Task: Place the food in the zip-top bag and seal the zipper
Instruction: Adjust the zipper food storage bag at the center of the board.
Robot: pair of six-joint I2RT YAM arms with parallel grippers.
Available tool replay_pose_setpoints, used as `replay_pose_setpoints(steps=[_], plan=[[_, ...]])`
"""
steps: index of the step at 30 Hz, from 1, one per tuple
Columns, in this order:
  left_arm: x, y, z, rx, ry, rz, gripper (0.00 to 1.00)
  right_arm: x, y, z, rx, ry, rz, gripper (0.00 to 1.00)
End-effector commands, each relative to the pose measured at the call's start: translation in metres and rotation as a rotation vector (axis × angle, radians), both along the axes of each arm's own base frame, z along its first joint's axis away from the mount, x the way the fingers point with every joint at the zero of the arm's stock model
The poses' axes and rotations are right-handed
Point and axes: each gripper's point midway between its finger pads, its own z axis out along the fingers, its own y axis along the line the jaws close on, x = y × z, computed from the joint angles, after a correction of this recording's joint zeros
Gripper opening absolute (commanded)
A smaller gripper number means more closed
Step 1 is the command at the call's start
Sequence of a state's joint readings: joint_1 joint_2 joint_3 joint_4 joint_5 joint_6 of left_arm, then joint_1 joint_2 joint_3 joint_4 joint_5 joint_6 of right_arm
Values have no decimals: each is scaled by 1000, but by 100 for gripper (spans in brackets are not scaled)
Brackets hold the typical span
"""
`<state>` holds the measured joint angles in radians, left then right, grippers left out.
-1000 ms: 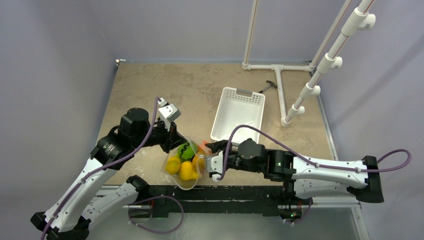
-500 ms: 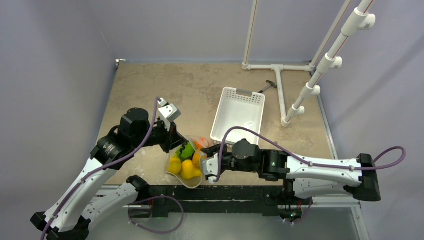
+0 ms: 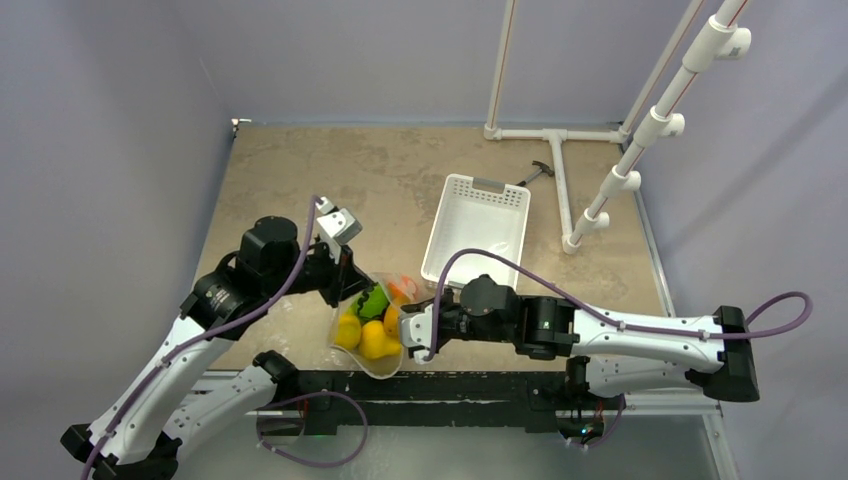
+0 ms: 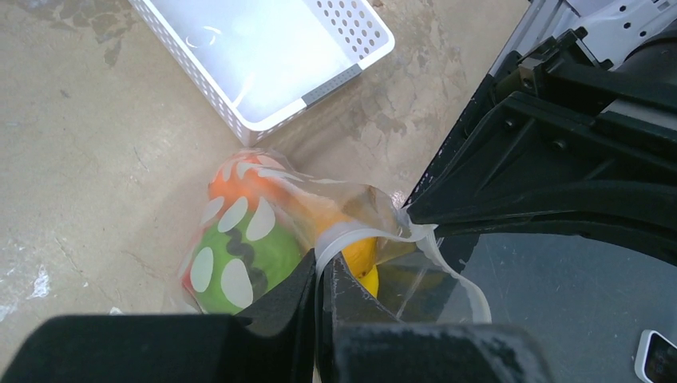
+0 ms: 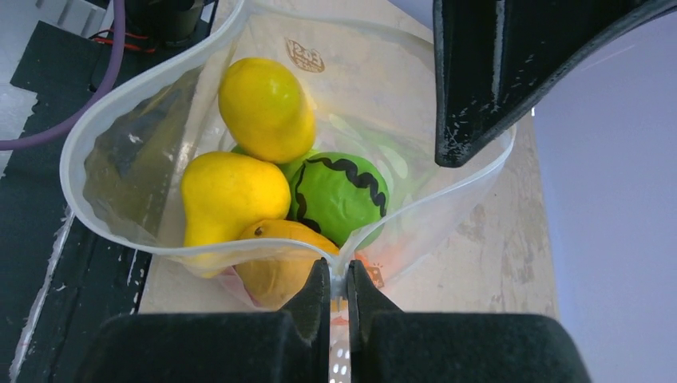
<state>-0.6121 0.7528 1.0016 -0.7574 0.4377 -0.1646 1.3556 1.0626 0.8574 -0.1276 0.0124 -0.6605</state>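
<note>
Plainly, left tool (image 4: 322,270) and right tool (image 5: 338,278) each pinch opposite rims of the gaping zip-top bag (image 5: 128,167).

High rear overview, two close wrist views, bag (image 3: 368,335) shared

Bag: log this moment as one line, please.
left gripper: shut on bag rim | right gripper: shut on bag rim, other side | fruit: inside bag | zipper: unsealed, mouth open
</note>
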Motion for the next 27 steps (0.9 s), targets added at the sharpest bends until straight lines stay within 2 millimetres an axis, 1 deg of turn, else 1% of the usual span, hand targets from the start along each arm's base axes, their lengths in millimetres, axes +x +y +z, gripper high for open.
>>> replay_pose_setpoints(steps=[1, 2, 3, 4, 7, 8, 10, 11, 15, 19, 21, 24, 27], plan=[[-4, 2, 17, -36, -26, 16, 0, -1, 1, 41, 72, 54, -30, 0], [-4, 5, 14, -30, -16, 27, 0, -2, 2, 42, 65, 77, -38, 0], [-5, 7, 12, -26, -9, 38, 3, -2, 2, 41, 50, 96, -44, 0], [-6, 9, 10, -20, -3, 49, 10, -3, 2, 41, 36, 116, -48, 0], [-7, 17, 8, 0, -1, 86, 22, -7, 4, 37, -2, 175, -56, 0], [-8, 20, 10, 0, -4, 96, 27, -8, 4, 37, -8, 189, -62, 0], [-11, 23, 18, -10, -19, 106, 37, -9, 3, 36, -12, 209, -71, 0], [-13, 25, 23, -18, -30, 106, 41, -12, 4, 36, -12, 224, -55, 0], [-19, 29, 48, -71, -105, 102, 52, -25, 4, 37, -35, 281, -11, 0], [-30, 17, 70, -154, -167, 1, 60, -28, 1, 36, -67, 313, -16, 0], [-31, 11, 76, -189, -193, -35, 63, -32, 2, 38, -69, 325, 1, 0], [-33, 0, 82, -226, -221, -102, 66, -39, 3, 49, -54, 346, 38, 0], [-37, -9, 84, -254, -244, -178, 68, -41, 2, 56, -44, 359, 35, 0]])
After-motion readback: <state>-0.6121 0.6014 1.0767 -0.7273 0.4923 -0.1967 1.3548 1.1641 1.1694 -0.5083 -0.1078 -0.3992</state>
